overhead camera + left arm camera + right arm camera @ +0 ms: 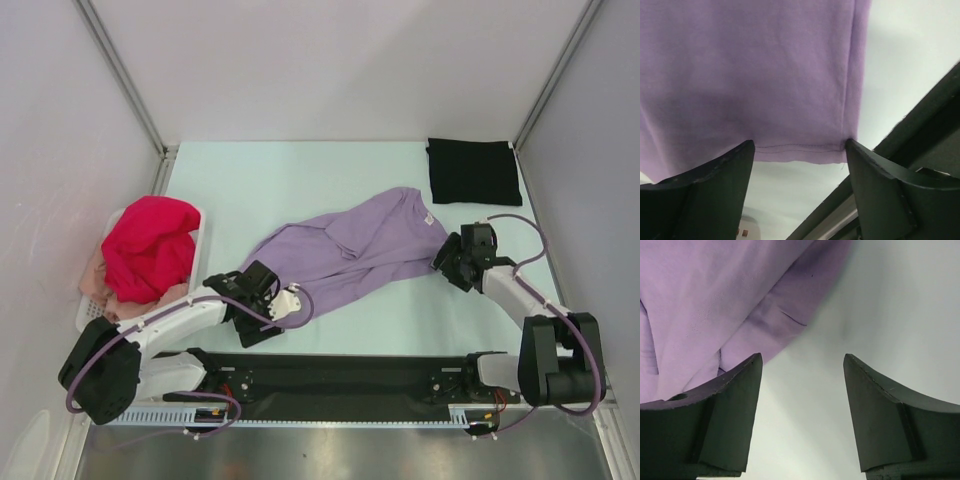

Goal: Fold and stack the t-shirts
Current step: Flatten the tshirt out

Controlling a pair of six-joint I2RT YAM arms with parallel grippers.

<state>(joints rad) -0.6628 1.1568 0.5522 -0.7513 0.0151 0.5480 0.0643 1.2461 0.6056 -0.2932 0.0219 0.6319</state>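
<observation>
The lavender purple t-shirt (350,250) lies crumpled and spread diagonally on the table's middle. My left gripper (264,284) is open at its near-left hem. In the left wrist view the stitched hem (795,148) spans the gap between the open fingers of that gripper (800,145), which hold nothing. My right gripper (448,262) is open and empty just off the shirt's right end. In the right wrist view the shirt (715,305) lies beyond the left finger of that gripper (802,357). The black folded shirt (473,170) lies at the back right. The magenta-red shirt (150,245) sits heaped over the peach-pink one (92,275).
The white plastic basket (199,245) holding the two shirts stands at the left edge. A black rail (340,375) runs along the near edge between the arm bases. Metal frame posts (120,70) and side walls bound the table.
</observation>
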